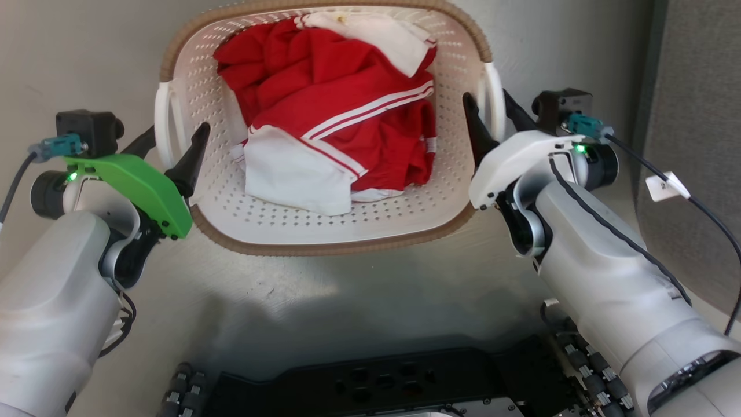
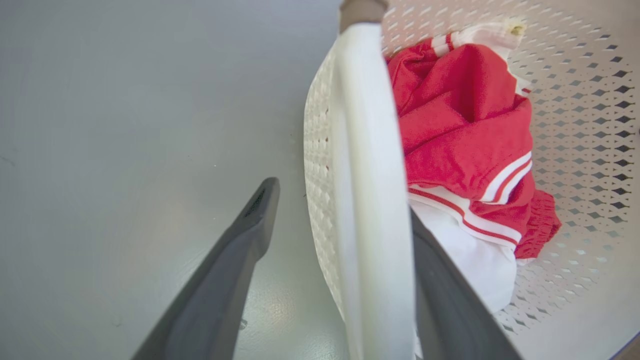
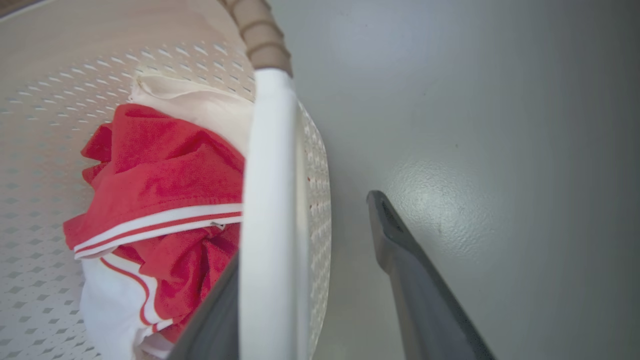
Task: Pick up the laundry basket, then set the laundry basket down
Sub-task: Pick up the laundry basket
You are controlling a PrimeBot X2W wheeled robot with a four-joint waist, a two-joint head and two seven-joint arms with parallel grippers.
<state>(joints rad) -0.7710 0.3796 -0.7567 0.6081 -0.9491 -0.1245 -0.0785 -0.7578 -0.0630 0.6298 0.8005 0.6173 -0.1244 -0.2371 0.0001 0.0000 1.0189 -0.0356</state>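
Straddling the 2 side handles of the laundry basket (image 1: pixel 330 248), both end effectors stand released, neither clenched on anything. The basket sits on the grey floor (image 1: pixel 347 301) at 12 o'clock from the robot, centred between the arms, with red and white clothes (image 1: pixel 341 110) heaped inside.

The left end effector (image 1: pixel 172 139) has 1 finger inside the basket wall and 1 outside, the left handle (image 1: pixel 162 116) between them. The left wrist view shows the same: the white bar (image 2: pixel 370 175) runs up between the fingers with a clear gap on the outer side. The right end effector (image 1: pixel 490 107) mirrors this at the right handle (image 1: pixel 495 98), which the right wrist view shows as a bar (image 3: pixel 267 200) close against the inner finger and well apart from the outer one.

Each handle runs 12 to 6 o'clock, in line with the fingers, while the basket's long axis seems to lie 9 to 3 o'clock. Both arms are equally near, so this looks like a 2-arm job.

Room is open at 9 o'clock. A grey panel (image 1: pixel 694 174) stands near at 3 o'clock, and the robot's base (image 1: pixel 370 388) lies at 6 o'clock.
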